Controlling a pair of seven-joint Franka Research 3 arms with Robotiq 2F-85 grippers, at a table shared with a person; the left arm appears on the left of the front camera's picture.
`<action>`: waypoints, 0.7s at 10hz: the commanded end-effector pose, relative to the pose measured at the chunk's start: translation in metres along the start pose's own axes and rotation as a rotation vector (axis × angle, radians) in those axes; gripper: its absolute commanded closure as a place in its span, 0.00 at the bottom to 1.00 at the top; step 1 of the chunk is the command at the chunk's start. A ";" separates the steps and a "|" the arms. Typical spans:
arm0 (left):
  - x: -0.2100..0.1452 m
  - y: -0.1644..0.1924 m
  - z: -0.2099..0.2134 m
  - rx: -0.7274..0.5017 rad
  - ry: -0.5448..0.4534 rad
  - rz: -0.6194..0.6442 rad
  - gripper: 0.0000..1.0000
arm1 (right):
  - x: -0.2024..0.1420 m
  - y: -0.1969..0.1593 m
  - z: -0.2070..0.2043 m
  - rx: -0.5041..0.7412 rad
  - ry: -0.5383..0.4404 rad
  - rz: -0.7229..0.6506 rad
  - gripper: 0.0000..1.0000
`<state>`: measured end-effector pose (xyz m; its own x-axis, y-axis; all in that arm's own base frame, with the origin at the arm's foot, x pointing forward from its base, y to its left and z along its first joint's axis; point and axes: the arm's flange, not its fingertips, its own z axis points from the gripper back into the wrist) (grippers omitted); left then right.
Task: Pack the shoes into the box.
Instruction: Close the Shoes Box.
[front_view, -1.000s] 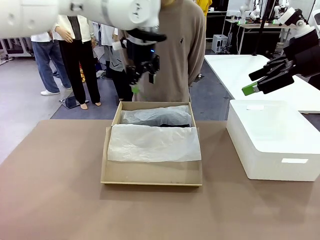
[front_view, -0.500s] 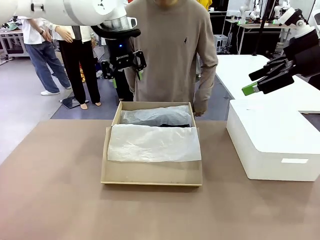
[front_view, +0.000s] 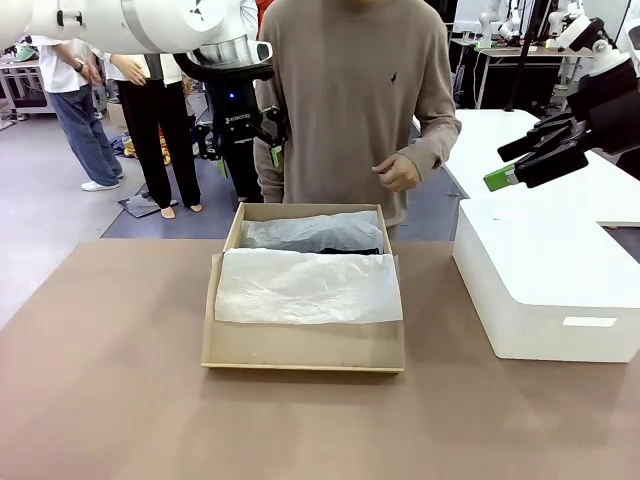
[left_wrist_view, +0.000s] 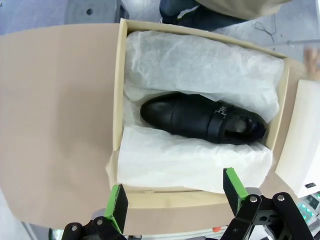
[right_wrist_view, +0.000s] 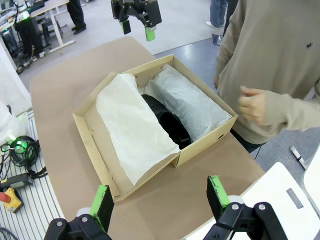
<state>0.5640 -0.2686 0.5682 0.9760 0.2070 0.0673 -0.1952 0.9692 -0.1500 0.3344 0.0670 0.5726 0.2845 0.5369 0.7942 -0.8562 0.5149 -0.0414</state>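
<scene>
While both arms' jaws hang spread and empty, a shiny black leather shoe (left_wrist_view: 200, 120) lies inside the shallow tan cardboard box (front_view: 300, 352), between folds of white tissue paper (front_view: 305, 285).

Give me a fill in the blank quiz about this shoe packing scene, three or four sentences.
1. Inside the cardboard box lies one black ___.
2. White ___ paper lies on either side of it.
3. The left gripper and right gripper both have their jaws ___.
4. The colour of the other box, at the robot's right, is ___.
Missing words: shoe; tissue; open; white.
</scene>
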 end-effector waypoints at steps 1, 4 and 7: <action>0.001 0.001 0.000 -0.002 -0.009 0.019 0.00 | 0.000 -0.003 -0.001 0.016 -0.023 0.014 0.00; -0.001 0.012 0.003 0.010 0.000 -0.141 0.00 | 0.000 -0.003 -0.001 0.016 -0.023 0.014 0.00; 0.006 0.075 0.022 -0.042 -0.017 -0.544 0.00 | 0.000 -0.003 -0.001 0.016 -0.023 0.014 0.00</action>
<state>0.5649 -0.2234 0.5829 0.9718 -0.1912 0.1381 0.2055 0.9738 -0.0976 0.3344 0.0671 0.5726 0.2844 0.5371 0.7942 -0.8563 0.5148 -0.0415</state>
